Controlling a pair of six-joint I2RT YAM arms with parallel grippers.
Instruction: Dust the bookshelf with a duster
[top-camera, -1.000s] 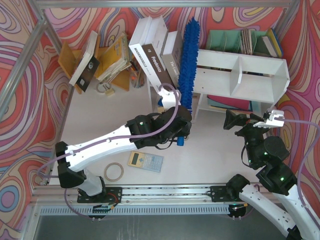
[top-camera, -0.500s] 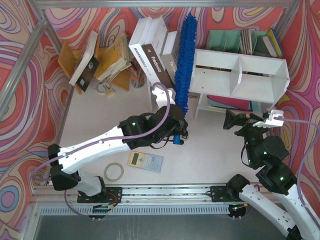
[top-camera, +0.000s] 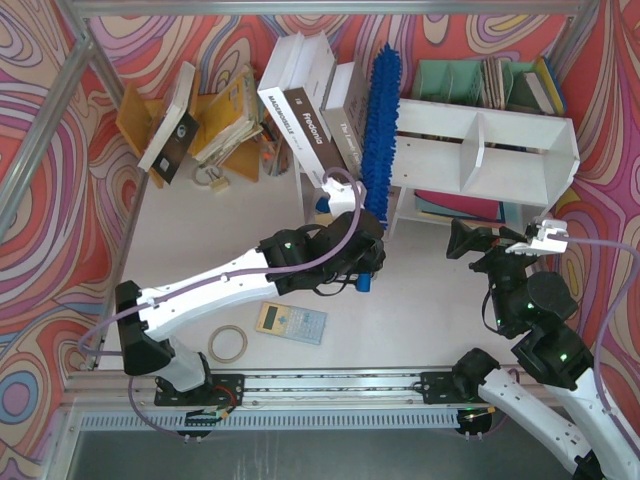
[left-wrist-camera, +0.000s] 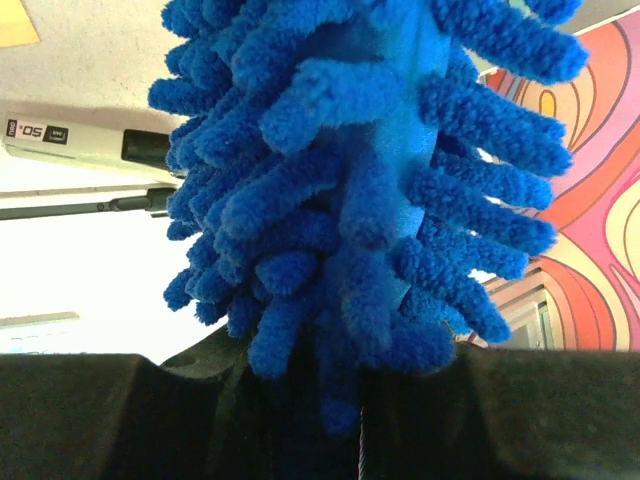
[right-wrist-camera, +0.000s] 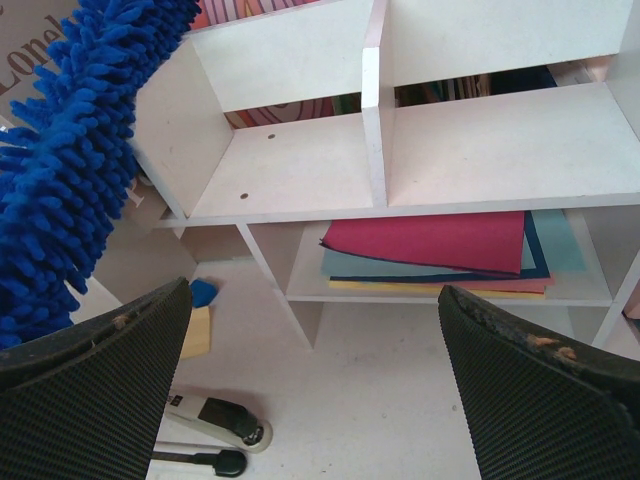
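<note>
The duster (top-camera: 380, 130) has a fluffy royal-blue head that stands along the left end of the white bookshelf (top-camera: 500, 108), touching its side wall. My left gripper (top-camera: 360, 268) is shut on the duster's blue handle, just in front of the shelf's left corner. In the left wrist view the duster head (left-wrist-camera: 350, 180) fills the frame above my left gripper (left-wrist-camera: 340, 420). My right gripper (top-camera: 455, 240) hangs open in front of the shelf with nothing in it. Its wrist view shows the right gripper (right-wrist-camera: 315, 390), the bookshelf's divider (right-wrist-camera: 373, 140) and the duster (right-wrist-camera: 70, 170) at the left.
Coloured folders (right-wrist-camera: 430, 245) lie on the shelf's lower level. A stapler (right-wrist-camera: 200, 420) lies on the table before it. Leaning books (top-camera: 310, 110), an orange rack (top-camera: 225, 120) and a teal organizer (top-camera: 450, 80) stand at the back. A calculator (top-camera: 291, 322) and tape roll (top-camera: 228, 343) lie near the front.
The left arm drew back to the left with the duster tilted, then came forward again, bringing the head back against the shelf's left end. The right arm has not moved.
</note>
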